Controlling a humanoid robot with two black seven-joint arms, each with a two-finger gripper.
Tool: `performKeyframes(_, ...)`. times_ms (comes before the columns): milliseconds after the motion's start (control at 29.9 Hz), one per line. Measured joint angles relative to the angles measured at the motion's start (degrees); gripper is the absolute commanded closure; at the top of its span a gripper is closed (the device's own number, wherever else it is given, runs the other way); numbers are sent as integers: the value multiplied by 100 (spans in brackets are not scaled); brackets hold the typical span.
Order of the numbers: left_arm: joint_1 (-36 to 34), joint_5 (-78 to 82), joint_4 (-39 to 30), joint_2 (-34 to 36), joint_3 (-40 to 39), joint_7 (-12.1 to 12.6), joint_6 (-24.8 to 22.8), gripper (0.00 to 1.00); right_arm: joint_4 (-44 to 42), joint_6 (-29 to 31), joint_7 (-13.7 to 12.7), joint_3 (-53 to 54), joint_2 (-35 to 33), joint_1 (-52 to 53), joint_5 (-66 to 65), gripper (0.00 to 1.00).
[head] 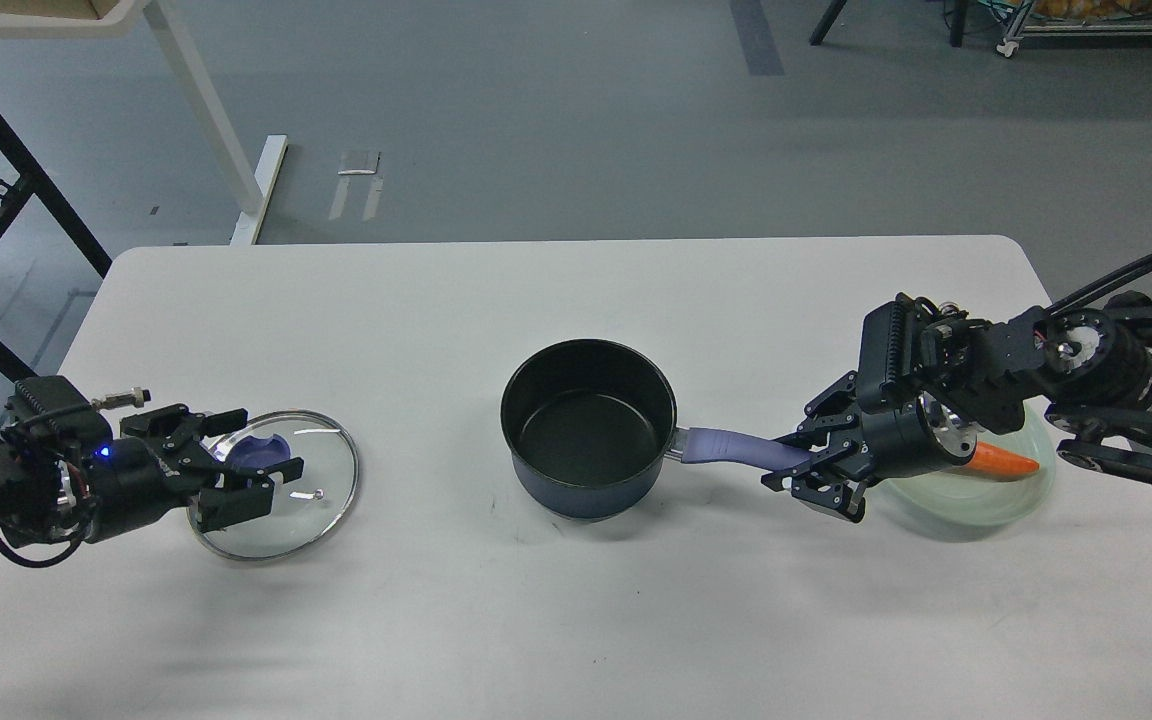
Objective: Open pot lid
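Note:
The pot (588,430) stands uncovered in the middle of the table, its black inside empty and its blue-purple handle (736,447) pointing right. The lid (328,470) lies flat on the table at the left, knob (252,453) up. My left gripper (258,458) is open, with its fingers on either side of the knob and gaps showing. My right gripper (804,462) is closed on the far end of the pot's handle, which hides the handle's hole.
A pale green glass plate (1006,495) with an orange carrot (1004,461) sits at the right, partly under my right wrist. The table's front edge lies below the view. Beyond the far edge is grey floor with a white desk leg (236,150).

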Motion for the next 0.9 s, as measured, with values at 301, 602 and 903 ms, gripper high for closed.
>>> performKeyframes(301,-980,-4238,-288,164,-316,1,-1929,1,0,-1,0,0,-5,0,0,28)
performKeyframes(602,-1009,-6225,-72,161,-356,1,-2217,1,37,-2,0,0,-72,65,231,1)
performKeyframes(903,-1009,-7296,84,99,-733,1,-2235,1,668,3,0,177,-674,551,1185,1)
